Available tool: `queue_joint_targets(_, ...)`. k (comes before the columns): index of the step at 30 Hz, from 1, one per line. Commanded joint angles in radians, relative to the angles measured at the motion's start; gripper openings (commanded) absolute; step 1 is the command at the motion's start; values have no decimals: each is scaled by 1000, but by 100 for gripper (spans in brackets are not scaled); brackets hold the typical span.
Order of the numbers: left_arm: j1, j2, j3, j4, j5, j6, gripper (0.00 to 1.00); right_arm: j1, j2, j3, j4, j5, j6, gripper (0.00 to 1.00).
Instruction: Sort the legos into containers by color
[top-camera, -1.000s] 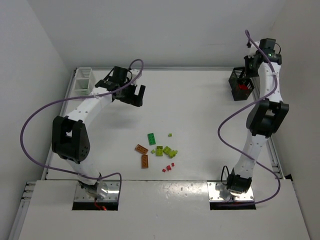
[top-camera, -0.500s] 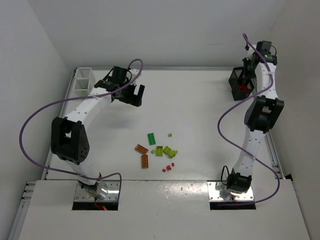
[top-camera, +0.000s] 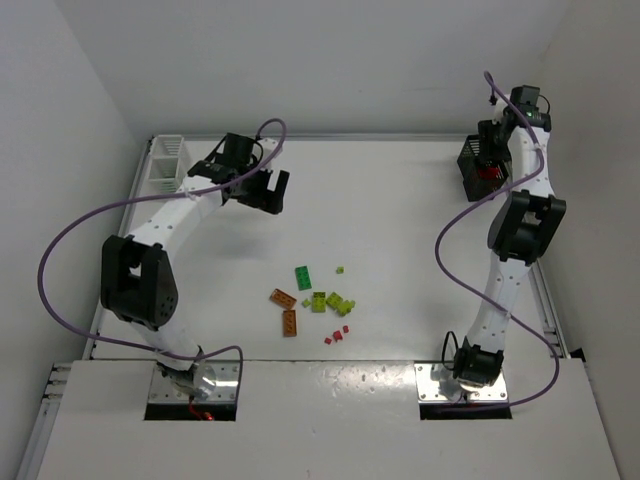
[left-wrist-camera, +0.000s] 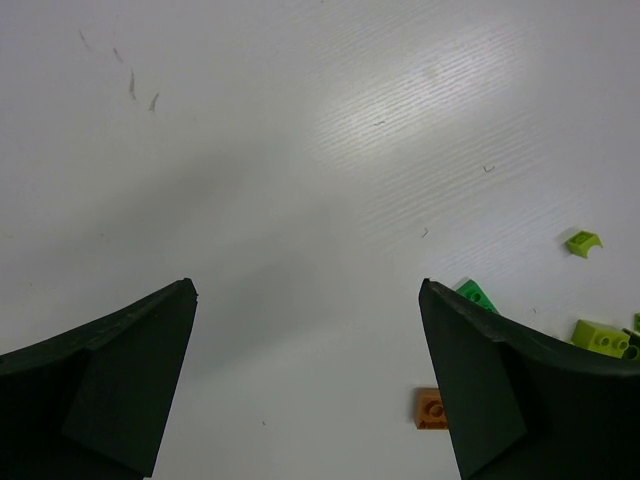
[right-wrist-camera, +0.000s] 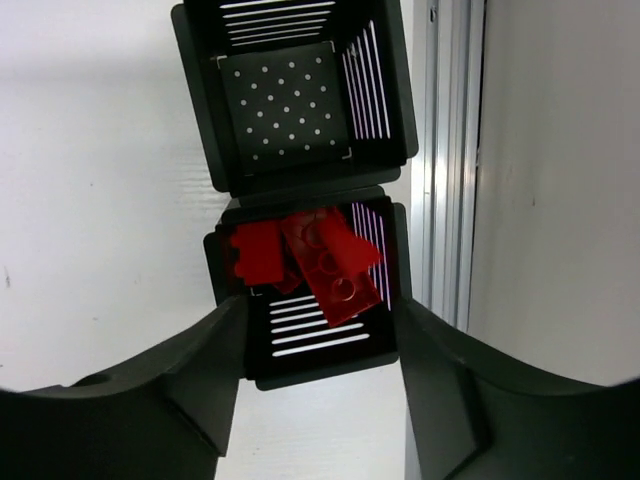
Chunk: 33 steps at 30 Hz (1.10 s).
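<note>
Loose legos (top-camera: 318, 302) in a small scatter on the table (top-camera: 400, 220), by the middle of its near edge. Green brick (top-camera: 303, 277) there with long axis roughly near to far, two orange bricks (top-camera: 283, 297) just left of it, lime bits (top-camera: 338, 302) to its right, tiny red ones (top-camera: 334, 337) nearest the edge. Larger red bricks (right-wrist-camera: 320, 262) already down in the black bin (top-camera: 470, 160) at the far right corner, in the compartment closer to the fingers in the wrist view; other compartment bare.

Directly above that bin, right gripper (right-wrist-camera: 318, 335), fingers spread wide either side of it, gripping nothing. At the far left corner, white bin (top-camera: 165, 163). Near it, over bare table, left gripper (left-wrist-camera: 308, 300), fingers fully apart, empty.

From those fingers, scatter toward the near edge and slightly right, well apart. Much closer to the left arm than the right, so probably the left's pick.
</note>
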Motion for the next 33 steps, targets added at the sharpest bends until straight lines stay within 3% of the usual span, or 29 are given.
queue_joint_targets(1, -4, -56, -11, 17, 39, 28, 100, -6, -24, 34, 17, 20, 2, 65)
queue_joint_targets(7, -21, -106, -74, -4, 232, 175, 100, -6, -160, -35, -44, -163, 11, 66)
queue_joint_targets(11, -116, -136, -146, -13, 196, 268, 96, 14, -362, -262, -32, -266, 11, 62)
queue_joint_targets(15, -237, -146, -200, -13, 104, 297, 84, 14, -543, -534, 5, -376, 11, 59)
queue_joint_targets(19, -312, -64, -202, -13, -8, 164, 74, 14, -672, -704, 23, -419, 31, 59)
queue_joint_targets(26, -413, 25, -202, -13, -77, -89, 80, 14, -781, -854, 54, -439, 51, 59)
queue_joint_targets(29, -473, 99, -156, -58, -273, -183, 80, 14, -800, -900, 66, -448, 60, 59)
queue_joint_targets(33, -493, 113, -156, -49, -372, -316, 82, 14, -809, -932, 86, -448, 60, 59)
